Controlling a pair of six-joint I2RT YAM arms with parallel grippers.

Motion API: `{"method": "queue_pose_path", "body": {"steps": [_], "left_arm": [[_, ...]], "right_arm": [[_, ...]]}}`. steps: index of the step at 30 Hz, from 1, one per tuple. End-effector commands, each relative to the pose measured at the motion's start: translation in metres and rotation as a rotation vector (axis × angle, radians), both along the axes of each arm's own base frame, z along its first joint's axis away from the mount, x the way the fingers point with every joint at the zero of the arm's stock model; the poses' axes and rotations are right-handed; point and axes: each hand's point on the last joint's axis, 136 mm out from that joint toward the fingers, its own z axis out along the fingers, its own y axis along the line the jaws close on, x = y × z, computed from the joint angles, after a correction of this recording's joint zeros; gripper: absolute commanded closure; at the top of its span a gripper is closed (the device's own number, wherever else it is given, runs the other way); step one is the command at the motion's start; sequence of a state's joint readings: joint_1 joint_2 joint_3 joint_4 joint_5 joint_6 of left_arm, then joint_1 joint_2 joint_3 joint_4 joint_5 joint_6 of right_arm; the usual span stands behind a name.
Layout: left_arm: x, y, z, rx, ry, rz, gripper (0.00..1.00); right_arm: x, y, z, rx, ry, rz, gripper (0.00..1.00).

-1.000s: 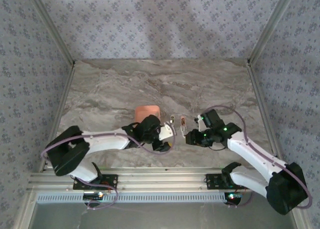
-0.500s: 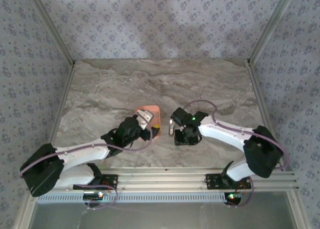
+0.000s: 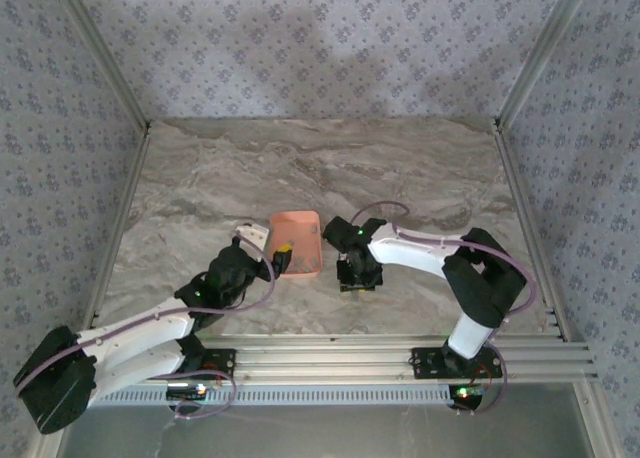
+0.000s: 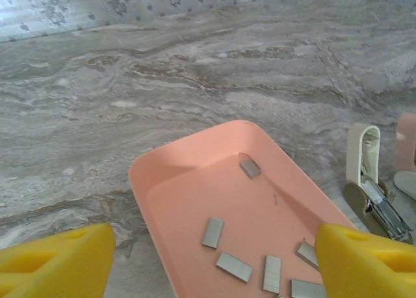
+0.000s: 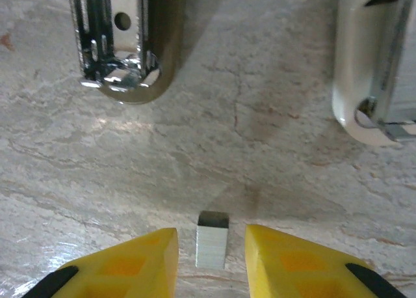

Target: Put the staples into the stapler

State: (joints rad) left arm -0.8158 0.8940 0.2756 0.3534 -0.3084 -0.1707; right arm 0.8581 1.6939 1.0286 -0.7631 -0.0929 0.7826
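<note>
Left wrist: left gripper [image 4: 211, 262] wide open at tray [image 4: 156, 181]; staples [image 4: 234, 266] lie inside, staplers [image 4: 374, 194] at right edge.
Right wrist: right gripper [image 5: 210, 249] narrowly parted around one strip [image 5: 212, 241], not touching; ends of two staplers along top.

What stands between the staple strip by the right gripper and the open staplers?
Nothing visible does. The staple strip sits between the fingers of the right gripper, and bare table runs from it to the staplers.

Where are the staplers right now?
In the left wrist view the two staplers lie hinged open on the table, just right of the salmon tray; the right wrist view shows their near ends just ahead of the right gripper.
</note>
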Motion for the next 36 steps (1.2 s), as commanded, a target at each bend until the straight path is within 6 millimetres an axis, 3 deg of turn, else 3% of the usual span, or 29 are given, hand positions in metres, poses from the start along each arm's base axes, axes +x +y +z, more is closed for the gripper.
{"method": "queue_pose_path", "body": {"steps": [1, 21, 27, 31, 36], "left_arm": [[0.000, 0.012, -0.003, -0.008, 0.003, 0.041, 0.19], [0.002, 0.015, -0.005, -0.008, 0.004, 0.038, 0.18], [0.001, 0.017, -0.006, -0.001, 0.003, 0.038, 0.19], [0.000, 0.019, -0.007, -0.006, -0.001, 0.042, 0.18], [0.000, 0.020, -0.010, -0.009, 0.002, 0.046, 0.18]], "right_arm": [[-0.002, -0.001, 0.000, -0.032, 0.024, -0.015, 0.69], [-0.015, -0.005, -0.016, -0.124, 0.099, -0.009, 0.76], [-0.014, -0.007, -0.019, -0.132, 0.084, -0.009, 0.83], [-0.004, -0.008, -0.006, -0.109, 0.008, -0.032, 0.85], [0.015, -0.007, 0.028, -0.020, -0.157, -0.111, 0.86]]}}
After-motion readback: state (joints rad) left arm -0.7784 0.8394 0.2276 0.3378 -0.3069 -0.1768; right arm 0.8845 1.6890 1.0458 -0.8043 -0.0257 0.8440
